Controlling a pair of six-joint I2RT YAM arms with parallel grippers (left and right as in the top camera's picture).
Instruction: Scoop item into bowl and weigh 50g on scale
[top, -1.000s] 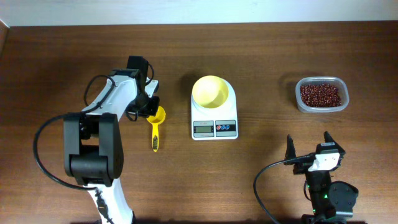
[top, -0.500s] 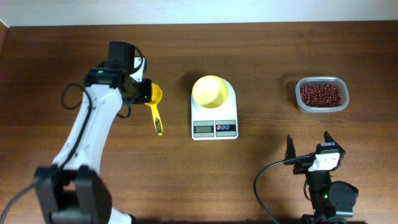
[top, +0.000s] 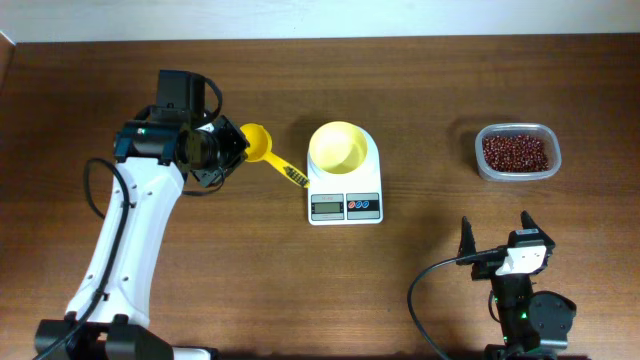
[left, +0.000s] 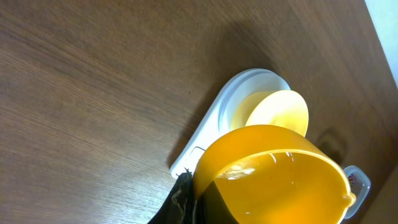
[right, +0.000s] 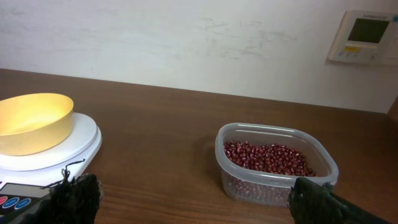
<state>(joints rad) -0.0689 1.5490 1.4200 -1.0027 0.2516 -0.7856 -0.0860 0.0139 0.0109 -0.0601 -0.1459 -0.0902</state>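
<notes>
On the table (top: 420, 300), the left tool (top: 228, 150) seems clamped on the scoop (top: 258, 142) by its cup, so the free handle could clip the scale (top: 345, 190); the right tool (top: 496, 238) sits apart, idle.

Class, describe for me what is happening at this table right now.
The left gripper holds the yellow scoop, empty, just left of the scale. The pale-yellow bowl sits on the scale, also empty. The beans are all in the clear tub at the far right. The right gripper rests open near the front, touching nothing.
</notes>
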